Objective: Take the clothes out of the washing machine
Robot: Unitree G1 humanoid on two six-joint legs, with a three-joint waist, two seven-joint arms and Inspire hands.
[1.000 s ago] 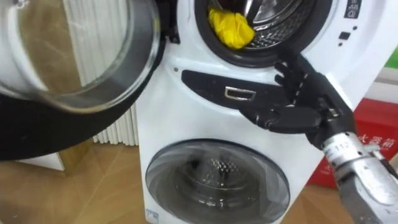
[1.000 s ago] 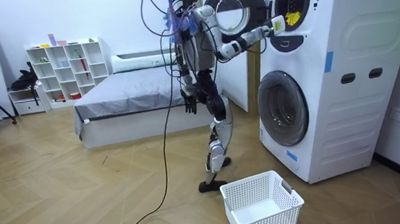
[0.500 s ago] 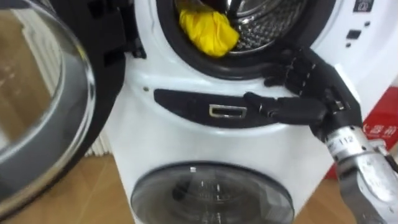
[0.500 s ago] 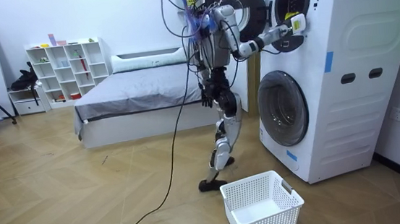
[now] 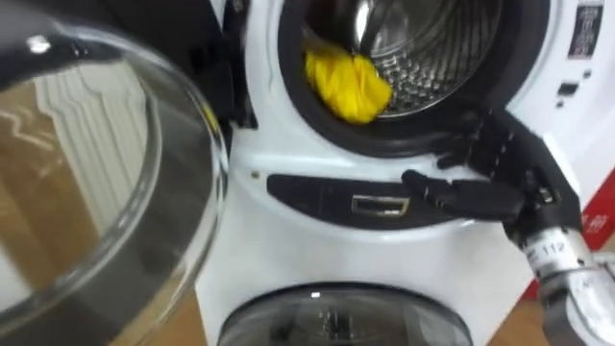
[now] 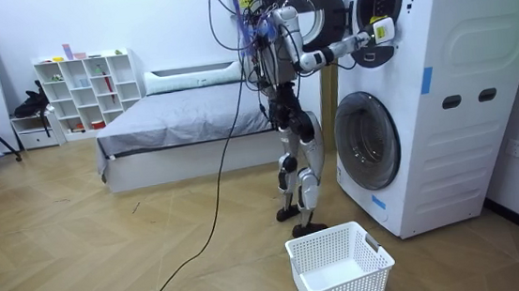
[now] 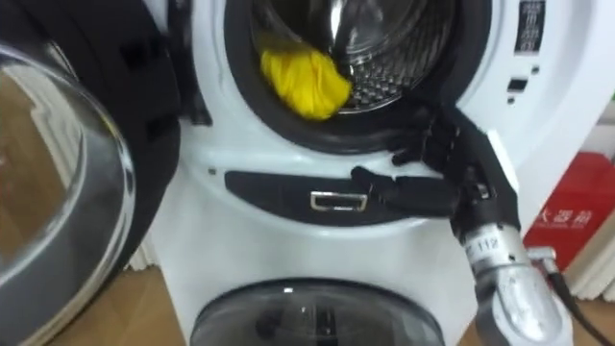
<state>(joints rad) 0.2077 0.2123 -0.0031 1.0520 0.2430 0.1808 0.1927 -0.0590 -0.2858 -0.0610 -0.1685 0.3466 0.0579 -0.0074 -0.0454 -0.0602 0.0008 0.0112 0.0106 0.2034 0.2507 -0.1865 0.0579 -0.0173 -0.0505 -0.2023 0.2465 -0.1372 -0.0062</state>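
Where I stand: on the wooden floor, close in front of two stacked white machines, with a white basket (image 6: 347,289) on the floor just by my feet and a bed (image 6: 182,124) and a white shelf (image 6: 85,90) behind me.
Right hand (image 5: 500,187): raised to the upper washing machine (image 5: 279,240), just under the lower right of its round opening; it holds nothing.
Fingers (image 5: 480,144): spread and loosely bent, their tips at the dark rubber ring of the opening. I cannot tell whether they touch it.
Thumb (image 5: 432,189): stretched out to my left, lying along the dark panel (image 5: 307,192) below the opening.
Clothes: one bunched yellow cloth (image 5: 348,85) lies inside the drum (image 5: 432,67), at the lower left of the opening, up and to the left of my hand and apart from it.
Drum: shiny metal, ribbed and dotted with holes, showing behind and to the right of the cloth.
Door (image 5: 115,192): stands wide open on my left, a glass bowl in a dark ring.
Panel: carries a small chrome handle (image 5: 380,205), just left of my thumb tip.
Lower door (image 5: 336,322): round, dark-rimmed and closed, straight below the panel.
Red box (image 7: 577,226): just to the right of the machines.
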